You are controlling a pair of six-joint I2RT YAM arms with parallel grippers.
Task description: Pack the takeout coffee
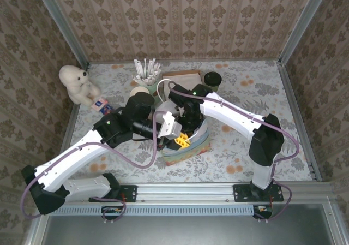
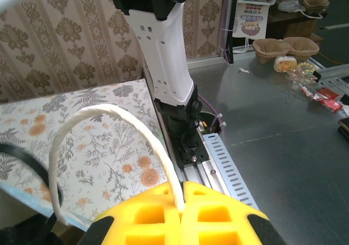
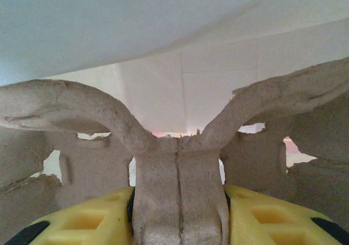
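The left gripper (image 2: pixel 182 220) was pressed together on the white rope handle (image 2: pixel 103 117) of a bag (image 1: pixel 191 150), the cord rising in a loop out of the seam between the yellow fingers (image 2: pixel 147 215). The right gripper (image 3: pixel 179 215) was pinching the upright middle rib of a grey pulp carrier (image 3: pixel 71 108), its yellow pads on either side of the rib and the carrier's arms curving away left and right above them, with pale bag walls close behind. From above, both arms met over the bag at the middle of the flowered table (image 1: pixel 245 141). The coffee (image 1: pixel 211 80) was not in either gripper: it stood upright, black lid on, at the far edge of the table, beyond the right arm's wrist and well apart from the bag and both grippers. Just left of it lay a brown box (image 1: pixel 180 75), and further left a holder of white sticks (image 1: pixel 146 70). A white teddy bear (image 1: pixel 76 84) sat at the far left edge.
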